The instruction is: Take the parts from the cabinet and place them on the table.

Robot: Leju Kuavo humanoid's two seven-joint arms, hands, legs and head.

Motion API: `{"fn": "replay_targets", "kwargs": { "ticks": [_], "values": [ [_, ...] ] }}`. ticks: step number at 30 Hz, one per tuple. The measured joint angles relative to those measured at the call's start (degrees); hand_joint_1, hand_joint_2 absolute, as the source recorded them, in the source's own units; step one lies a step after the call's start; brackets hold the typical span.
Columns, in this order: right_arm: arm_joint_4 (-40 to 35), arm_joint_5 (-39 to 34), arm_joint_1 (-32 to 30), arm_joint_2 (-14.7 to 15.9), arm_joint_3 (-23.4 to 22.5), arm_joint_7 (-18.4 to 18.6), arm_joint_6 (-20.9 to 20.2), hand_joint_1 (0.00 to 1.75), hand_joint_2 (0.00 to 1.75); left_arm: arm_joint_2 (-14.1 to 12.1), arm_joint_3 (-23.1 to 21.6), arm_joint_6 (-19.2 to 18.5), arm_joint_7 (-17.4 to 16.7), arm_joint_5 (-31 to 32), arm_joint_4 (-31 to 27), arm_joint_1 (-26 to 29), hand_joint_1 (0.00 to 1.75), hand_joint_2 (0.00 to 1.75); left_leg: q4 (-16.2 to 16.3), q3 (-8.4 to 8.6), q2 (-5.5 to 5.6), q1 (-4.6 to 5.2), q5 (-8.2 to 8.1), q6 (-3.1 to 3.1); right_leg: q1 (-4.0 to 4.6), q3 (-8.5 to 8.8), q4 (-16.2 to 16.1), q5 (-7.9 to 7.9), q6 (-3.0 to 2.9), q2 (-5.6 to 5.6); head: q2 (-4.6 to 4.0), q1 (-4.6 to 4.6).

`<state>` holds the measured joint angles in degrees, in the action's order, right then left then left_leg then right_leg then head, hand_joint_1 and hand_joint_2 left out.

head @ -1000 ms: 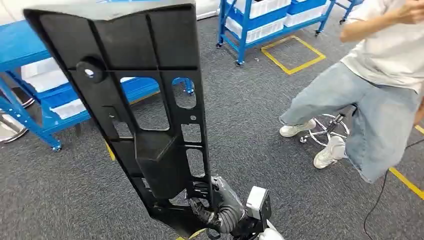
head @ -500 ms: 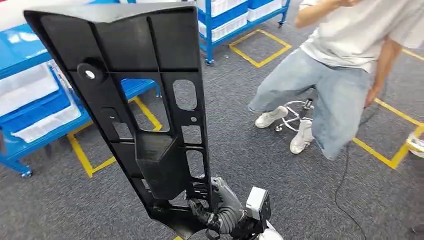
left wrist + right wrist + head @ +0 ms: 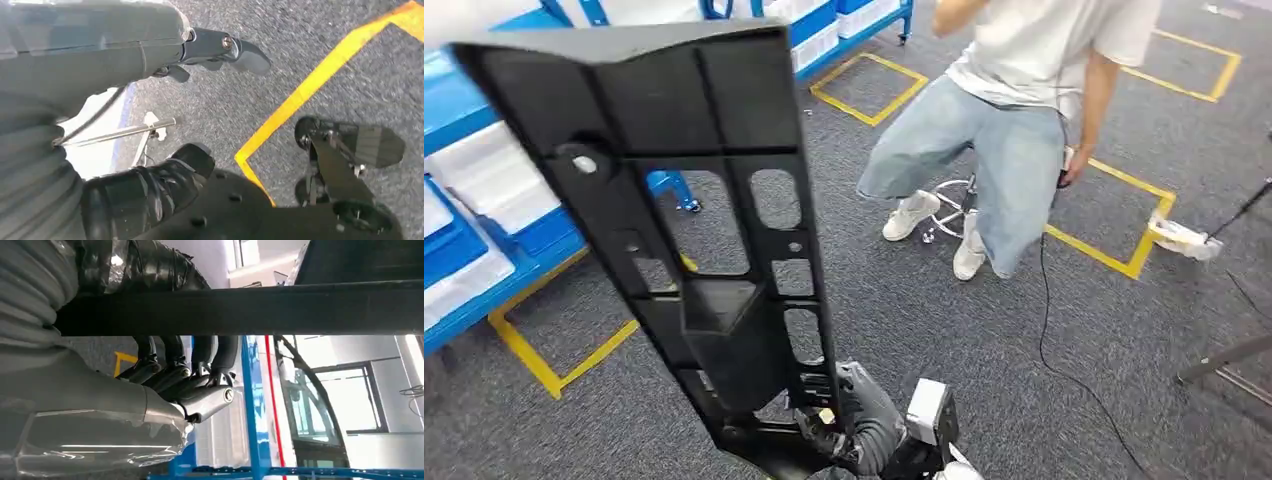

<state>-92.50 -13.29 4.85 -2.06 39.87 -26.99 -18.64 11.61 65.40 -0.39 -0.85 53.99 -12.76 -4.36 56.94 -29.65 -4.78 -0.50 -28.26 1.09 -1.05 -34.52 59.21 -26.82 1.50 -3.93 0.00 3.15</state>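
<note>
Mid-carry, robot walking with the part. Long black plastic panel (image 3: 694,230), ribbed with cut-outs, stands near-upright in front of the head camera, tilted so its wide top leans far and left. The right hand (image 3: 844,430) grips it at the narrow bottom end, low and near in the scene; in the right wrist view the dark fingers (image 3: 175,357) wrap around an edge bar of the panel and close toward the thumb, so the grip is closed on the part. The left hand (image 3: 220,50) hangs by the robot's side over grey carpet (image 3: 280,55), holds nothing; how far its fingers are spread can't be told from this angle.

Risks: one-handed hold at the very bottom of a tall part, so a long lever and top-heavy; a sway while stepping could twist it in the fingers or let it tip over. A person (image 3: 1014,110) sits on a stool far right, and the panel top could swing toward them or clip the blue racks (image 3: 484,190) at left during a turn. The panel also blocks much of the head camera's forward view, so the table, not in sight, may be misjudged.
</note>
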Motion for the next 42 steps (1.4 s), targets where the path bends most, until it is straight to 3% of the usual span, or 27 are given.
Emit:
{"fn": "replay_targets", "kwargs": {
  "ticks": [4,5,7,9,10,11,12,14,15,16,18,20,22,23,25,26,27,29,30,31,35,36,37,38,40,41,42],
  "values": [
    [0.92,-0.81,1.51,-0.92,1.61,0.65,-0.61,1.75,1.75,-0.07,0.28,-0.15,0.37,-0.2,0.0,-0.3,0.0,1.75,0.16,0.54,-1.61,0.09,-0.53,-1.4,0.72,-0.1,0.23,0.33,-1.58,2.15,0.0,-0.05],
    [0.96,-1.05,1.74,-1.03,1.9,0.79,-0.72,1.75,1.75,-0.07,0.28,-0.11,0.35,-0.11,0.0,-0.36,0.0,1.75,0.25,0.54,-1.82,0.03,-0.82,-1.71,0.29,0.07,-0.21,0.65,-2.06,2.75,0.0,-0.07],
    [1.18,-1.51,2.17,-1.42,2.43,0.81,-0.72,1.75,1.75,-0.27,0.31,0.09,0.31,0.15,0.0,-0.27,0.0,1.75,4.43,-1.15,2.47,-0.35,-4.22,-2.06,0.13,-0.01,-0.39,0.87,-2.63,3.54,0.0,-0.09],
    [1.4,-1.73,2.59,-1.7,2.82,0.79,-0.72,1.75,1.75,-0.53,0.31,0.22,0.22,0.31,0.0,-0.01,0.0,1.75,13.7,-5.45,3.96,-0.35,-8.69,-2.22,0.32,-0.13,-0.39,0.92,-2.84,4.8,0.0,-0.09],
    [1.51,-1.79,2.52,-1.68,2.86,0.79,-0.7,1.75,1.75,-0.57,0.31,0.26,0.18,0.41,0.0,0.0,0.0,1.75,17.32,-7.28,4.22,-0.35,-9.71,-2.2,0.45,-0.17,-0.31,0.94,-2.86,5.5,0.0,-0.09],
    [1.62,-1.88,2.41,-1.68,2.86,0.79,-0.7,1.75,1.75,-0.59,0.31,0.31,0.17,0.48,0.0,0.06,0.0,1.75,18.24,-7.89,4.24,-0.35,-9.15,-2.12,0.56,-0.16,-0.27,0.94,-2.86,6.24,0.0,-0.07],
    [1.75,-1.95,2.37,-1.68,2.91,0.79,-0.7,1.75,1.75,-0.64,0.31,0.39,0.15,0.5,0.0,0.13,0.0,1.75,16.3,-7.23,4.3,-0.35,-7.16,-1.97,0.6,-0.14,-0.19,0.94,-2.86,7.06,0.0,-0.09],
    [1.77,-2.19,2.39,-1.68,2.93,0.79,-0.63,1.75,1.75,-0.79,0.28,0.53,0.15,0.92,0.0,0.09,0.0,1.75,6.91,-3.21,5.49,-0.38,-1.47,-1.52,0.6,-0.06,0.02,0.93,-2.84,8.65,0.0,-0.09],
    [1.77,-2.25,2.39,-1.7,2.93,0.74,-0.61,1.75,1.75,-0.92,0.24,0.74,0.15,1.12,0.0,0.14,0.0,1.75,2.27,-1.44,7.96,-0.5,0.01,-1.26,0.49,-0.12,0.05,0.94,-2.77,9.28,0.0,-0.07],
    [1.79,-2.27,2.51,-1.7,2.93,0.74,-0.59,1.75,1.75,-0.94,0.22,0.98,0.13,1.42,0.0,0.16,0.0,1.75,1.21,-1.02,9.89,-0.57,-0.53,-1.15,0.73,-0.46,0.28,1.06,-2.34,9.89,0.0,-0.02],
    [1.79,-2.27,2.42,-1.73,2.97,0.74,-0.59,1.75,1.75,-0.94,0.2,1.23,0.13,1.49,0.0,-0.2,0.0,1.75,1.17,-0.92,9.0,-0.25,-0.55,-1.03,0.31,-0.94,0.08,1.49,-1.61,11.02,0.0,-0.02],
    [1.79,-2.34,2.37,-1.7,2.97,0.74,-0.57,1.75,1.75,-0.94,0.13,1.27,0.13,1.51,0.0,-0.45,0.0,1.75,0.56,-0.73,7.69,-0.26,0.0,-0.29,0.46,-1.06,-0.31,2.0,-0.74,12.37,0.0,0.0],
    [1.84,-2.6,2.27,-1.64,2.97,0.74,-0.55,1.75,1.75,-1.01,0.13,2.25,0.3,1.71,0.0,-0.36,0.0,1.75,-0.25,-0.44,5.96,-0.47,0.6,0.7,0.82,-2.61,3.07,-0.81,-0.74,6.96,0.0,0.29],
    [1.88,-2.67,2.29,-1.66,2.97,0.74,-0.55,1.75,1.75,-1.01,0.13,3.02,0.42,1.93,0.0,-0.3,0.0,1.75,-0.24,-0.52,5.13,-0.23,0.62,0.98,0.83,-4.62,7.38,-3.2,-0.64,5.53,0.0,0.24],
    [2.19,-2.78,2.09,-1.57,2.97,0.76,-0.57,1.75,1.75,-1.05,0.13,4.64,0.81,2.1,0.0,-0.23,0.0,1.75,-0.19,-0.58,3.5,0.0,0.51,1.12,0.66,-8.46,15.7,-6.48,-0.48,4.61,0.0,0.26],
    [2.36,-2.86,1.92,-1.53,2.97,0.76,-0.55,1.75,1.75,-1.12,0.13,5.36,0.96,2.1,0.0,-0.25,0.0,1.75,-0.12,-0.61,2.65,0.02,0.48,1.1,0.61,-9.24,17.45,-6.53,-0.4,4.51,0.0,0.24],
    [2.45,-2.97,1.74,-1.42,2.97,0.76,-0.5,1.75,1.75,-1.16,0.13,5.79,1.12,2.1,0.0,-0.32,0.0,1.75,-0.08,-0.6,1.87,0.02,0.38,1.07,0.56,-8.5,16.09,-5.22,-0.35,4.35,0.0,0.28],
    [2.51,-3.15,1.57,-1.35,2.97,0.76,-0.33,1.75,1.75,-1.21,0.13,6.42,1.46,2.05,0.0,-0.53,0.0,1.75,0.13,-0.46,0.59,0.02,0.05,0.82,0.52,-3.22,6.69,-0.66,-0.55,3.17,0.0,0.28],
    [2.51,-3.17,1.57,-1.35,2.97,0.74,-0.22,1.75,1.75,-1.2,0.13,6.62,1.57,2.08,0.0,-0.6,0.0,1.75,0.36,-0.31,0.09,0.04,-0.21,0.53,0.67,-0.29,1.69,0.93,-0.83,1.1,0.0,0.24],
    [2.51,-3.17,1.61,-1.35,2.97,0.74,-0.11,1.75,1.75,-1.21,0.13,6.95,1.66,2.14,0.0,-0.6,0.0,1.75,0.54,-0.37,-0.33,0.44,-0.5,0.11,1.48,0.42,0.24,-0.13,-1.26,-0.9,0.0,0.26],
    [2.47,-3.17,1.16,-1.33,2.97,0.72,0.22,1.75,1.75,-1.23,0.11,7.98,1.86,2.27,0.0,-0.96,0.0,1.75,0.51,0.36,-2.3,0.34,-0.84,-0.99,1.51,0.15,-0.35,0.43,-2.3,1.97,0.0,0.24],
    [2.38,-3.17,0.9,-1.33,2.97,0.72,0.26,1.75,1.75,-1.23,0.11,8.33,1.86,2.32,0.0,-0.97,0.0,1.75,1.05,0.16,-0.52,-0.01,-1.63,-1.48,0.94,0.5,-0.8,0.78,-2.75,2.52,0.0,0.22],
    [2.38,-3.17,0.9,-1.33,2.97,0.68,0.28,1.75,1.75,-1.23,0.11,8.44,1.86,2.38,0.0,-0.93,0.0,1.75,2.84,-0.45,2.17,-0.11,-3.14,-1.63,0.84,0.47,-0.9,0.87,-2.95,2.99,0.0,0.22],
    [2.38,-3.17,0.91,-1.42,2.99,0.65,0.28,1.75,1.75,-1.23,0.11,8.46,1.84,2.34,0.0,-0.79,0.0,1.75,6.92,-2.25,3.61,-0.15,-5.7,-1.77,0.81,0.36,-0.88,0.98,-3.24,3.52,0.0,0.15],
    [2.4,-3.02,0.79,-1.42,3.04,0.63,0.28,1.75,1.75,-1.21,0.11,8.44,1.77,2.16,0.0,-0.63,0.0,1.75,16.13,-6.58,4.23,-0.2,-9.62,-2.03,0.9,0.24,-0.81,1.02,-3.35,5.01,0.0,0.2],
    [2.49,-2.97,0.67,-1.4,3.04,0.63,0.31,1.75,1.75,-1.18,0.11,8.46,1.7,2.16,0.0,-0.54,0.0,1.75,18.45,-7.8,4.23,-0.21,-9.81,-2.06,0.93,0.2,-0.71,1.02,-3.35,5.77,0.0,0.2],
    [2.58,-2.95,0.54,-1.4,3.04,0.63,0.31,1.75,1.75,-1.18,0.11,8.44,1.7,2.16,0.0,-0.45,0.0,1.75,17.93,-7.71,4.24,-0.21,-8.47,-2.06,0.92,0.22,-0.59,1.02,-3.34,6.6,0.0,0.2]
  ]
}}
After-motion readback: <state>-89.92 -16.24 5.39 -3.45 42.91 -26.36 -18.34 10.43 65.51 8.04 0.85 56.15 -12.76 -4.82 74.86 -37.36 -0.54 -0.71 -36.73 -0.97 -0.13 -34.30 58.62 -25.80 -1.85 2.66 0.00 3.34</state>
